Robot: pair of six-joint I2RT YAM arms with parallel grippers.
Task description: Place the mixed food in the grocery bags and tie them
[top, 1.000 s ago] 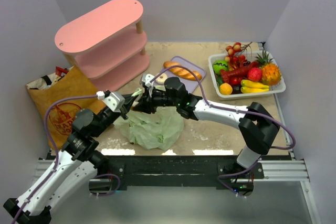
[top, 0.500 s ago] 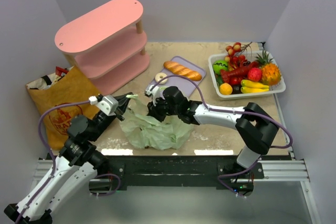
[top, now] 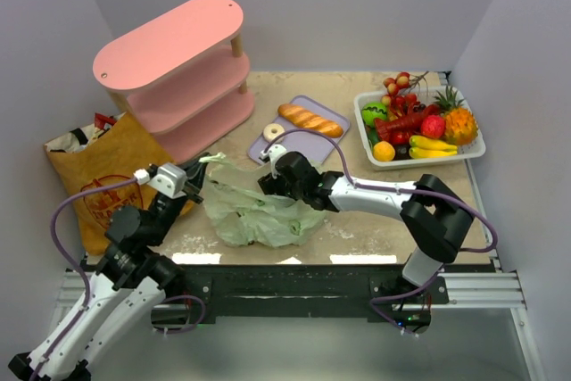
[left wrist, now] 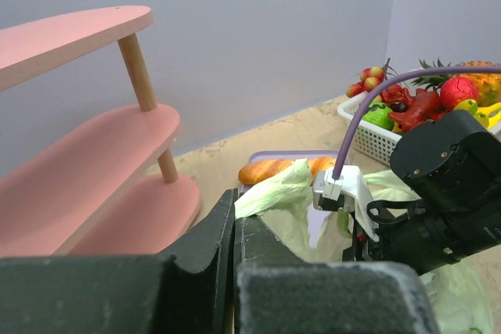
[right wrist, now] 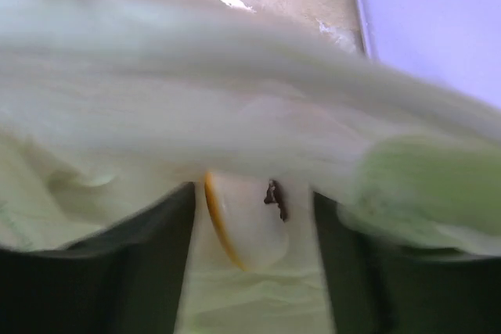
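Observation:
The pale-green plastic grocery bag lies crumpled at the table's near middle. My left gripper is shut on the bag's handle and holds it up at the bag's left edge. Over the bag's mouth, my right gripper is open. A pale round piece with an orange rim sits loose between its fingers, surrounded by green plastic. The bread loaf lies on a purple board, and another pale round piece rests beside it. The brown paper grocery bag lies at the left with red packets at its mouth.
A pink three-tier shelf stands at the back left, close behind the left arm. A white basket of toy fruit sits at the back right. Grey walls close in on three sides.
My left gripper has drawn back to the left with the handle, stretching the bag open. My right gripper has dipped toward the bag's mouth and opened.

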